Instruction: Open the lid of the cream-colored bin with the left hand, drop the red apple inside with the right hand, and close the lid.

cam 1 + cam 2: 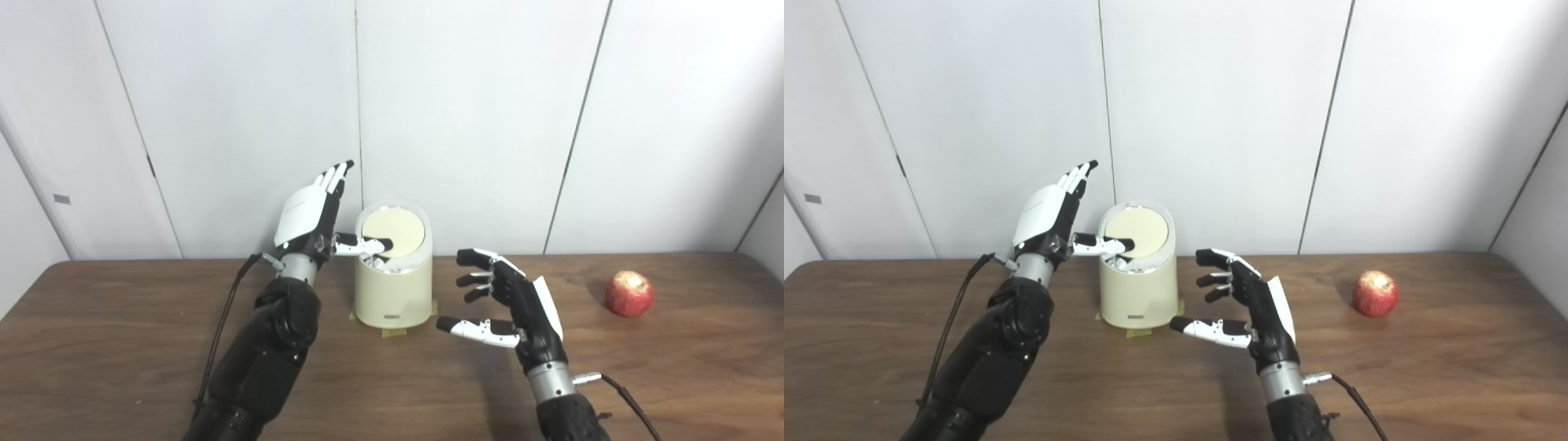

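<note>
White wall panels w/ dark seams stand behind a brown wood bench (122, 343). Cream-colored bin (392, 294) sits near the back edge on yellow tape bits, lid (393, 231) tilted toward us. Left hand (309, 214) beside it, fingers straight up, thumb pressed on the lid. Right hand (508, 300) partly closed, empty, just right of bin. Red apple (629, 294) well apart, far right.
</note>
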`<state>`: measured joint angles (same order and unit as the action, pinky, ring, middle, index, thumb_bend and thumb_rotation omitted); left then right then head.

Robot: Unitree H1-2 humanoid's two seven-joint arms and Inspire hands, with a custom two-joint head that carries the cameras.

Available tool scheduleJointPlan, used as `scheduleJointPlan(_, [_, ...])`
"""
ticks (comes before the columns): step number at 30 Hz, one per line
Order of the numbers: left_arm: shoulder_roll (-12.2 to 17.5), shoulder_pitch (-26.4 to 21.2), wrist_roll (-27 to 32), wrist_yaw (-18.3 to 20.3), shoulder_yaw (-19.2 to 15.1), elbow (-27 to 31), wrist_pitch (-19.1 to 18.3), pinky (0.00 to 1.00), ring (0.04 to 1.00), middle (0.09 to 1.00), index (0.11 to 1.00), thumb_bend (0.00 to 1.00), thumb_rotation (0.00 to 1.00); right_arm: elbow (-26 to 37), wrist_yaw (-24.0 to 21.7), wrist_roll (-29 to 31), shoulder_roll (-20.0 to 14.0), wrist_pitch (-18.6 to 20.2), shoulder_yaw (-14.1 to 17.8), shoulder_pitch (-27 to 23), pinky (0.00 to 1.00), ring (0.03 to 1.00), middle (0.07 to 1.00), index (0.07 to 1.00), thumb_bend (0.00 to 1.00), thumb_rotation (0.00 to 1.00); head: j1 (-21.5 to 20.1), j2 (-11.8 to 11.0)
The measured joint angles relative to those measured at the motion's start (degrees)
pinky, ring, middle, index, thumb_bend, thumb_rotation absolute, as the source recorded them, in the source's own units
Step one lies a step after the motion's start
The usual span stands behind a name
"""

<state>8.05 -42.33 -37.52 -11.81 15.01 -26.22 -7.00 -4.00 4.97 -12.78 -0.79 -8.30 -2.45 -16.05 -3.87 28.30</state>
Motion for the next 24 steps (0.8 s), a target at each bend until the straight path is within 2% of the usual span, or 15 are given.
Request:
scheduleJointPlan(2, [0.08, -0.27, -1.35, -1.25, 0.82, -0.79, -0.25, 0.91, 1.000, 1.000, 1.000, 0.91, 0.24, 0.24, 0.00, -0.01, 0.11, 0.03, 0.00, 0.11, 0.49, 0.617, 0.733, 0.703, 0.76, 0.20, -0.09, 0.09])
scheduleJointPlan(5, [0.63, -0.81, -4.79, -1.79, 2.84, -0.95, -1.71, 0.86, 0.985, 1.000, 1.000, 0.92, 0.22, 1.00, -0.01, -0.05, 0.34, 0.27, -0.01, 0.33, 0.49, 0.620, 0.736, 0.703, 0.76, 0.21, -0.09, 0.35])
scheduleJointPlan(8, [2.16, -1.66, -11.47, -1.80, 7.17, -0.50, -5.34, 0.82, 0.982, 1.000, 1.000, 0.94, 0.17, 1.73, -0.01, -0.05, 0.50, 0.77, 0.01, 0.39, 0.49, 0.621, 0.738, 0.703, 0.76, 0.21, -0.09, 0.53])
scheduleJointPlan(11, [3.65, -2.85, -16.74, -0.65, 10.67, 1.30, -7.97, 0.83, 0.987, 1.000, 1.000, 0.97, 0.10, 1.72, -0.03, -0.03, 0.50, 1.00, 0.00, 0.40, 0.49, 0.626, 0.743, 0.702, 0.75, 0.21, 0.00, 0.44])
scheduleJointPlan(14, [4.15, -3.65, -20.70, 1.77, 12.98, 3.19, -10.12, 0.86, 0.999, 1.000, 1.000, 0.98, 0.09, 1.72, -0.04, 0.13, 0.50, 1.06, 0.04, 0.40, 0.50, 0.632, 0.744, 0.702, 0.76, 0.20, 0.09, 0.44])
scheduleJointPlan(17, [4.82, -3.94, -24.46, 5.58, 14.72, 5.36, -12.24, 0.88, 0.999, 1.000, 1.000, 1.00, 0.14, 1.72, -0.04, 0.10, 0.49, 1.09, 0.04, 0.40, 0.50, 0.628, 0.741, 0.701, 0.76, 0.20, 0.35, 0.53])
scheduleJointPlan(24, [6.83, -3.95, -28.70, 11.94, 16.24, 8.04, -13.35, 0.88, 0.988, 1.000, 1.000, 1.00, 0.19, 1.71, -0.04, 0.05, 0.45, 1.08, 0.03, 0.40, 0.50, 0.629, 0.742, 0.703, 0.75, 0.21, 0.53, 0.61])
